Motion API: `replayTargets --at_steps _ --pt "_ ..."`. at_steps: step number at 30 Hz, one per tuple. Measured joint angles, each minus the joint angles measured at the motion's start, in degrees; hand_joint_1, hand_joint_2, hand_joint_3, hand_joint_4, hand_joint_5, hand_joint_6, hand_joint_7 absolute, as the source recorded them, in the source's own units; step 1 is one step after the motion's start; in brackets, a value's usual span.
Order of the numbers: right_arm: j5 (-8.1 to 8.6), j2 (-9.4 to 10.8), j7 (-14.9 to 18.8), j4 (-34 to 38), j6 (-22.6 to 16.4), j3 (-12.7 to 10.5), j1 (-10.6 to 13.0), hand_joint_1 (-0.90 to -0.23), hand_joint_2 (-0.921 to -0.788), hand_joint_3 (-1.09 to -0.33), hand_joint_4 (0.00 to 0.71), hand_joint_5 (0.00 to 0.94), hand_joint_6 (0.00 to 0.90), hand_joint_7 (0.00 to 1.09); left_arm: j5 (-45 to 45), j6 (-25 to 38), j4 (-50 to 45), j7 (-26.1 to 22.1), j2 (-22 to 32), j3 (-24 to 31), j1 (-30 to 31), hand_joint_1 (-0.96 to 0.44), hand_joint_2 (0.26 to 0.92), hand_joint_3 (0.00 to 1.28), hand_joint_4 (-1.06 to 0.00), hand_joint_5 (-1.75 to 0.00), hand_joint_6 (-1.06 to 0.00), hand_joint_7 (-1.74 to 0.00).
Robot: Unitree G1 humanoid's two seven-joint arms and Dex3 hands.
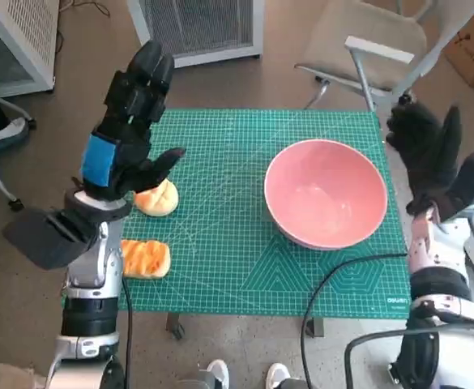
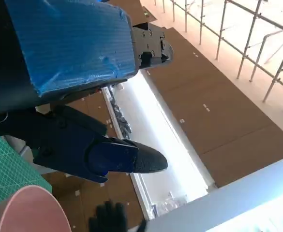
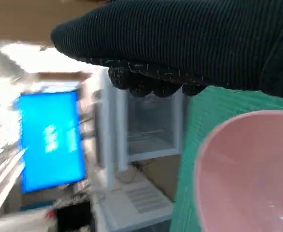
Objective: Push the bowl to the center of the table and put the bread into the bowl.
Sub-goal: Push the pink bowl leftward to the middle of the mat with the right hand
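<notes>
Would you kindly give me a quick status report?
Left robot hand open, raised over mat. Right robot hand open beside round pink bowl. Bowl right of center, empty. Two orange bread pieces untouched.

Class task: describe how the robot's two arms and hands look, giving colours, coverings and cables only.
The left hand is black, with blue tape across its back, on a pale silver forearm. The right hand wears a black knitted glove above a pale forearm. Black cables trail beside both arms.

A green cutting mat (image 1: pixel 245 259) covers the small table, which stands on a brown floor (image 1: pixel 91 73). From the mat's middle, a white slatted cabinet (image 1: pixel 200 28) stands at 12 o'clock, a pale chair (image 1: pixel 374 40) at 1 o'clock and a cardboard box (image 1: pixel 473 49) at 2 o'clock. The right wrist view shows a blurred bright blue screen (image 3: pixel 52 140).
</notes>
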Motion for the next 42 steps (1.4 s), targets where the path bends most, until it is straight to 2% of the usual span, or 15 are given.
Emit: replayTargets --at_steps 9,20,28,42 --pt "-0.90 0.30 -0.70 0.17 0.97 -0.07 0.87 -0.561 -0.921 -0.695 0.299 0.018 0.348 0.18 -0.09 0.66 -0.19 0.02 0.01 0.02 0.57 -0.59 0.921 0.20 -0.09 0.00 -0.06 -0.28" --pt "-1.06 0.58 -0.69 0.19 2.41 -0.68 1.38 -0.558 -0.921 -0.671 0.286 0.004 0.358 0.16 -0.13 0.80 -1.18 0.02 0.01 0.06 1.06 -0.58 0.921 0.20 -0.09 0.00 -0.06 -0.28" --pt "-2.12 1.04 -0.86 0.19 2.76 -0.54 1.56 -0.556 -0.921 -0.681 0.272 0.002 0.349 0.14 -0.24 1.39 -1.87 0.12 0.02 0.09 1.23 -0.59 0.921 0.21 -0.09 0.00 -0.05 -0.29" --pt "-2.21 2.29 -1.31 0.19 3.29 -0.45 1.71 -0.575 -0.921 -0.686 0.277 0.004 0.350 0.12 -0.24 1.97 -2.56 0.53 0.09 0.13 1.46 -0.58 0.921 0.21 -0.09 0.00 -0.04 -0.31"
